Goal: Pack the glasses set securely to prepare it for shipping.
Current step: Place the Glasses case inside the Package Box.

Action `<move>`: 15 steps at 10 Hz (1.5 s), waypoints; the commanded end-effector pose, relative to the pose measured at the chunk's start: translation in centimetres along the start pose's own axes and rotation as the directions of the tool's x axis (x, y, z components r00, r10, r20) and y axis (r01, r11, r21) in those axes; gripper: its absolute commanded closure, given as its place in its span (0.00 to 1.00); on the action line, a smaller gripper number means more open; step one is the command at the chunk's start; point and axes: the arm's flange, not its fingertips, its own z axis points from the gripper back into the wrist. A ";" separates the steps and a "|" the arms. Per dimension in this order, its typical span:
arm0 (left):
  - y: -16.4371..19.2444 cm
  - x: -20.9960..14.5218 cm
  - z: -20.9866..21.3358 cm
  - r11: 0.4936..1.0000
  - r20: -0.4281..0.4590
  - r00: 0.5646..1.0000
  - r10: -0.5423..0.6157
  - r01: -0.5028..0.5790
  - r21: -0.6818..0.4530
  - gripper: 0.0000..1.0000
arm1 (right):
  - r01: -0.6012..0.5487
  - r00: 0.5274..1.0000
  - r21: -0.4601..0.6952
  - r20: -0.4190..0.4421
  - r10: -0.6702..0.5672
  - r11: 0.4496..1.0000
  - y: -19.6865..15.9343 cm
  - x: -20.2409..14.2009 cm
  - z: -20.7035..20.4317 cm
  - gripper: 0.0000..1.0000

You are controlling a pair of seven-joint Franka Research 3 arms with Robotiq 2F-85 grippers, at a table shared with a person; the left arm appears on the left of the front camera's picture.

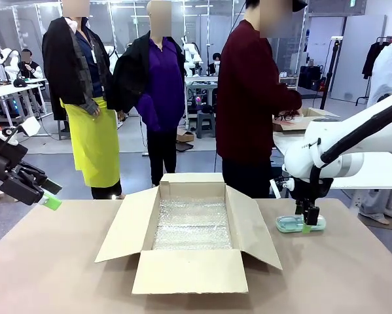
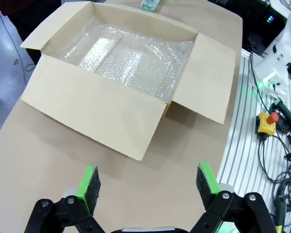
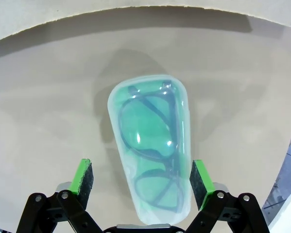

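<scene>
The mint-green case (image 1: 300, 224) lies flat on the table, right of the open cardboard box (image 1: 189, 271), with dark glasses showing through its lid. My right gripper (image 1: 308, 221) hangs straight over it. In the right wrist view the case (image 3: 150, 145) lies lengthwise between the green pads (image 3: 83, 178), and my right gripper (image 3: 141, 167) is open with a gap on the left side only. My left gripper (image 1: 50, 195) is open and empty, held in the air at the table's left edge, far from the box (image 2: 87, 111). The pink case is out of view.
Bubble wrap (image 1: 192, 226) lines the box floor, and all flaps are folded outward. A person in a dark red top (image 1: 248, 98) stands behind the table, hands at another box (image 1: 300, 123) on a white table. Cables and an emergency-stop button (image 2: 266, 124) lie off the table's edge.
</scene>
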 end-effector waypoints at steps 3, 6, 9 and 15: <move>0.1 0.0 0.3 1.000 0.015 1.000 -0.022 0.022 -0.017 0.00 | -0.017 0.999 -0.016 -0.051 0.016 1.000 -0.2 0.3 -2.2 0.00; 0.1 0.0 0.3 1.000 0.015 1.000 -0.022 0.022 -0.017 0.00 | -0.008 0.999 -0.012 -0.039 0.008 1.000 -0.1 0.3 -2.2 0.07; 0.1 0.0 0.3 1.000 0.015 1.000 -0.022 0.022 -0.017 0.00 | -0.001 0.999 0.000 -0.036 0.001 1.000 -0.2 0.2 -2.0 1.00; 0.1 0.0 0.3 1.000 0.015 1.000 -0.022 0.022 -0.017 0.00 | 0.014 1.000 0.008 0.002 -0.014 1.000 -0.3 -0.1 1.2 1.00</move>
